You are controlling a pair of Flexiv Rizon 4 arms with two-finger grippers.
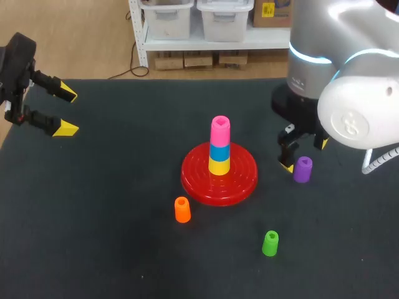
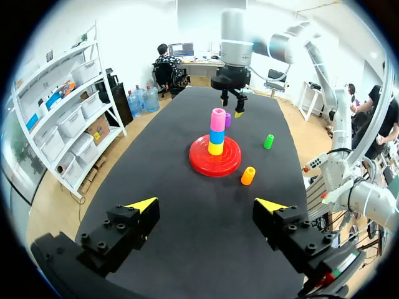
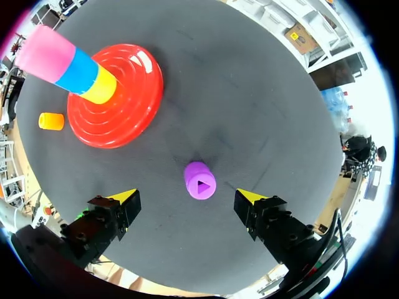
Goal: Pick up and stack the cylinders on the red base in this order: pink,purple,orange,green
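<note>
A red base holds a stack of yellow, blue and pink cylinders, the pink cylinder on top. The purple cylinder stands upright to the right of the base. My right gripper hovers open just above and behind it; in the right wrist view the purple cylinder lies a little ahead of the gap between the fingers of the right gripper, untouched. The orange cylinder and the green cylinder stand in front of the base. My left gripper is open at the far left.
The dark table mat stretches wide to the left of the base. In the left wrist view the red base and its stack lie far ahead of the open left gripper.
</note>
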